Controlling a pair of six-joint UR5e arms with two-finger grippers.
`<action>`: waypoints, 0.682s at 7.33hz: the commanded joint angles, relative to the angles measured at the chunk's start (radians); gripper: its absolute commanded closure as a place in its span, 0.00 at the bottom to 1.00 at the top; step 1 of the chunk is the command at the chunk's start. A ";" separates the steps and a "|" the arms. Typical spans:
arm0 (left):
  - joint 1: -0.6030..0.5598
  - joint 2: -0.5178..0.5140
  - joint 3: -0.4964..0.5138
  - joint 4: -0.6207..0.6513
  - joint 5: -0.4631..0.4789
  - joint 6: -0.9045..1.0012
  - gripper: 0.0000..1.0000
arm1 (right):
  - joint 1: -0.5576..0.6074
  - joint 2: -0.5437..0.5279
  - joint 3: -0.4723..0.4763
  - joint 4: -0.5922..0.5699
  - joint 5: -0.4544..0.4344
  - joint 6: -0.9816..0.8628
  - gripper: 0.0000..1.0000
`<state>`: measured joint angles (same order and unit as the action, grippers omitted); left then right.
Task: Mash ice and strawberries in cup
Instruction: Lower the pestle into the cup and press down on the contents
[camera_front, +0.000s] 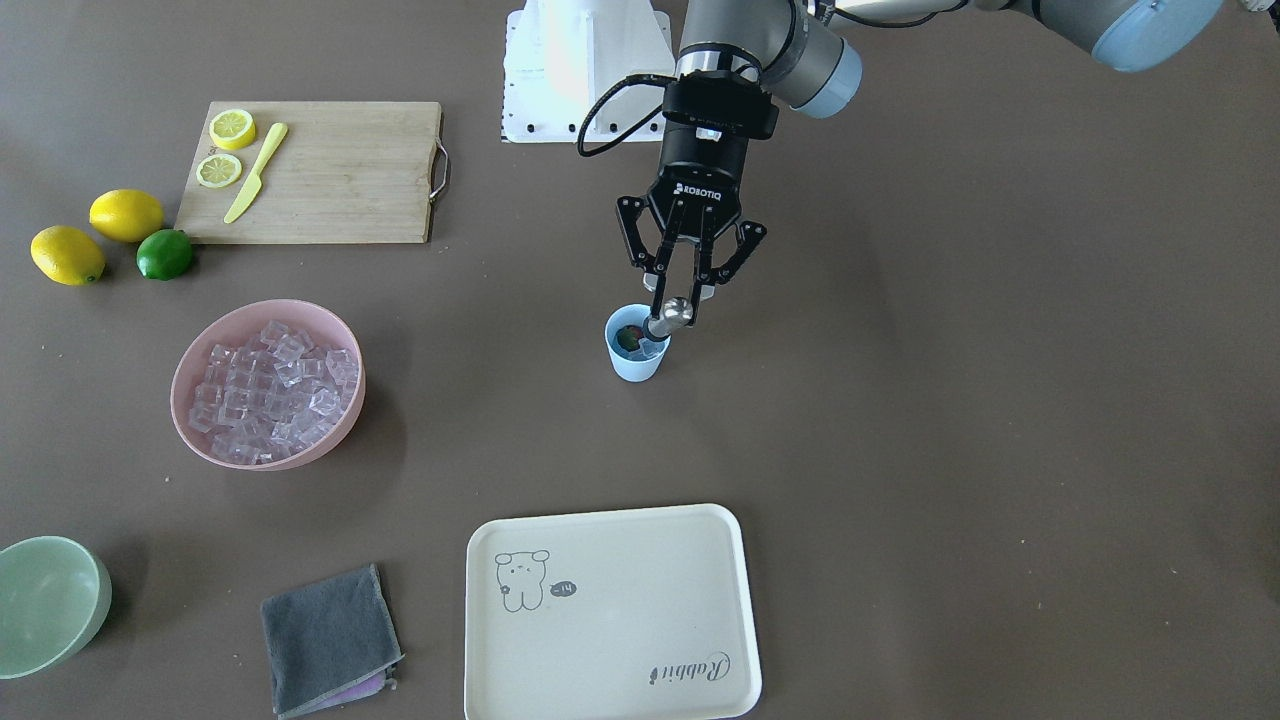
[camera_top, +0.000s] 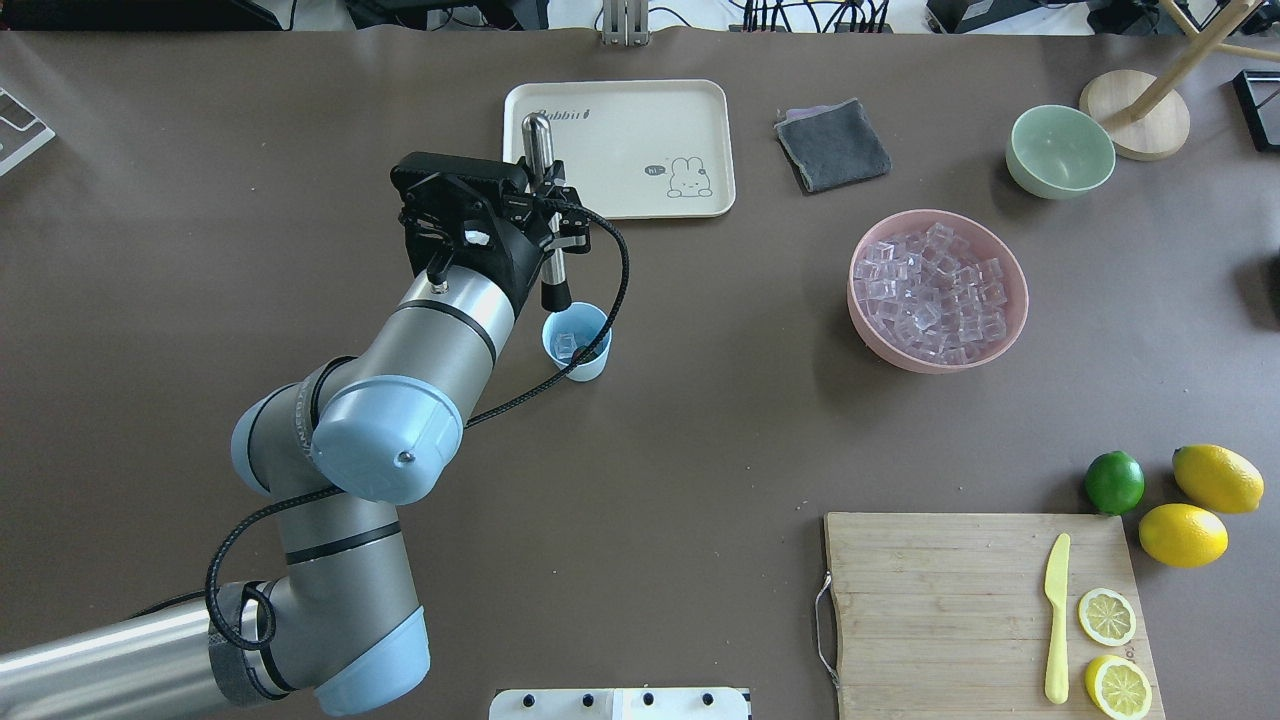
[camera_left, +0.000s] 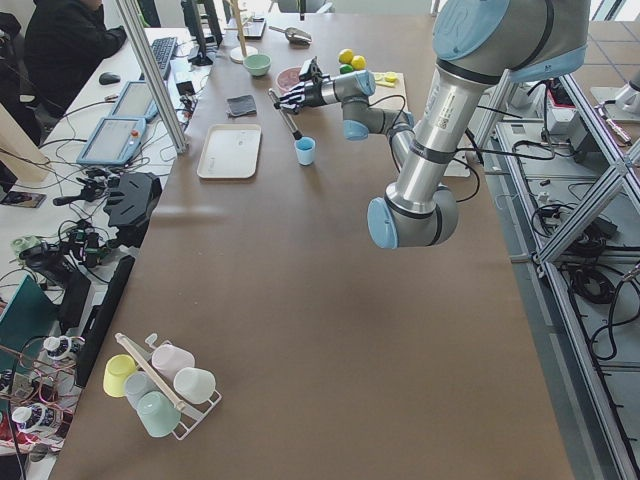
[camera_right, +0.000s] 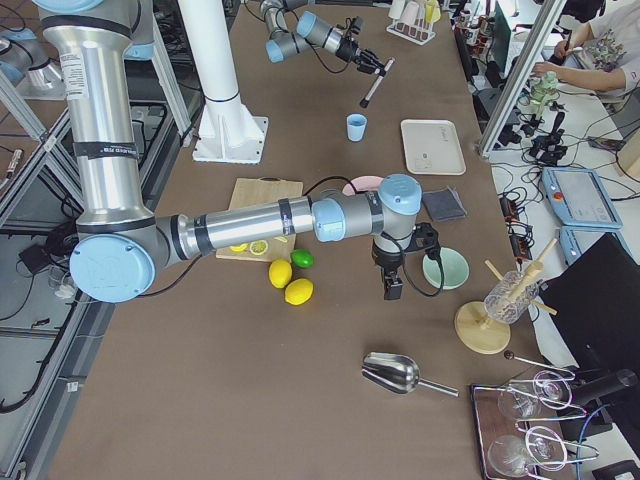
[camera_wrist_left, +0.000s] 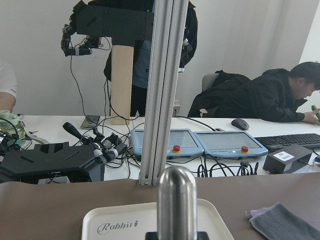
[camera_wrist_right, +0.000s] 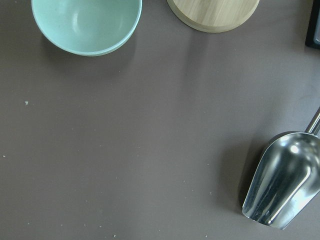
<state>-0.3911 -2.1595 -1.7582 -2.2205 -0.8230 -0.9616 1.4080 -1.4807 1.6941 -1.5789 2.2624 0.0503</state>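
Grip check: found left gripper clamped on muddler, jaws pinching the shaft near mid-length. Logged muddler tilted: rounded steel end up and leaning toward tray, black end down, hanging just over cup. From both side views, tip apart from rim, not inside. Found cup upright on table, near centre, under the muddler's black end. Inside cup: ice, a few clear cubes, plus strawberry, red with green top, lying against the wall on robot's right side. Cannot tell from any view whether either is crushed. Further out, toward robot's right: pink bowl heaped with more ice, well apart from cup. Beyond it, board carrying yellow knife and two lemon halves. Just off board's far end, two whole lemons and lime, touching or nearly so. On operators' side: tray, then grey cloth, then green bowl in a row. Right gripper seen only from the right-end camera, pointing down, low over table beside green bowl; cannot tell open or closed. Right wrist view: bare table, green bowl's rim, steel scoop.
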 joint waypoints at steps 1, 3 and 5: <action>0.046 -0.005 0.020 -0.021 0.030 0.000 1.00 | -0.001 0.003 -0.014 0.005 -0.003 -0.001 0.01; 0.060 -0.003 0.042 -0.024 0.056 -0.005 1.00 | -0.001 0.002 -0.022 0.008 -0.003 -0.001 0.01; 0.074 0.003 0.092 -0.072 0.056 -0.008 1.00 | 0.000 -0.012 0.004 0.007 0.000 0.000 0.01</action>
<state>-0.3246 -2.1615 -1.7003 -2.2566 -0.7684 -0.9678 1.4075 -1.4844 1.6830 -1.5715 2.2609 0.0500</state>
